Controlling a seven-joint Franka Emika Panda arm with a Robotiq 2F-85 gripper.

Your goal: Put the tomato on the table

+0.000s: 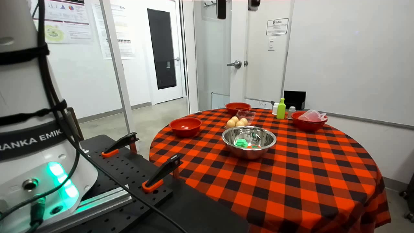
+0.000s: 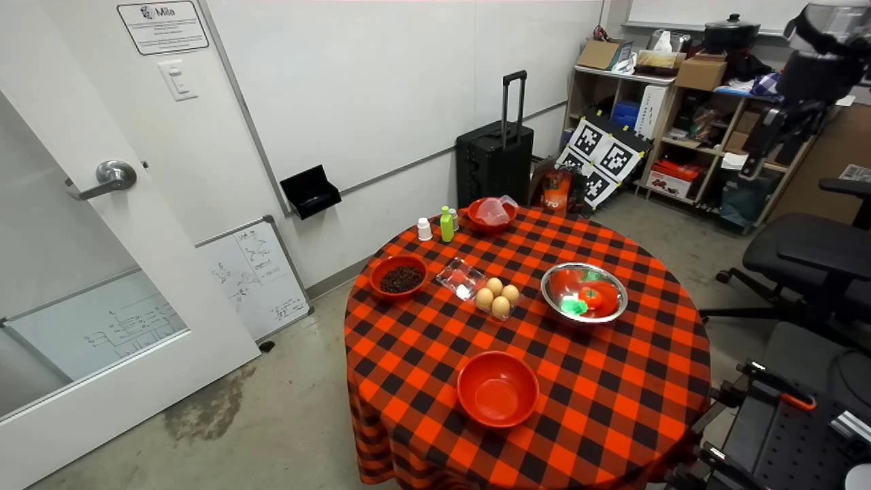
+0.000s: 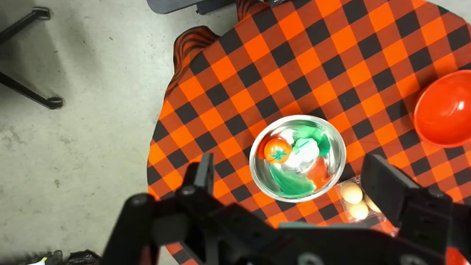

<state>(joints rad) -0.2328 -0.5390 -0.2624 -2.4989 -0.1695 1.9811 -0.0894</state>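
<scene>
A red-orange tomato (image 3: 278, 151) with a green star-shaped top lies in a shiny metal bowl (image 3: 294, 199). The tomato also shows in an exterior view (image 2: 590, 297); in an exterior view the bowl's front wall (image 1: 247, 154) hides most of it. A pale green item (image 3: 307, 149) lies beside the tomato in the bowl. The bowl stands on a round table (image 1: 307, 181) with a red and black checked cloth. My gripper (image 3: 289, 160) is open and empty, high above the table, its fingers wide apart. It shows at the edge of an exterior view (image 2: 759, 153).
Several eggs (image 2: 498, 297) sit in a clear carton close to the metal bowl. A red bowl (image 2: 497, 398) stands nearby. Another red bowl (image 2: 400, 278) holds dark beans. A third (image 2: 491, 221) holds a clear cup, near a green bottle (image 2: 446, 226). Clamps (image 1: 163, 173) sit at the robot's base.
</scene>
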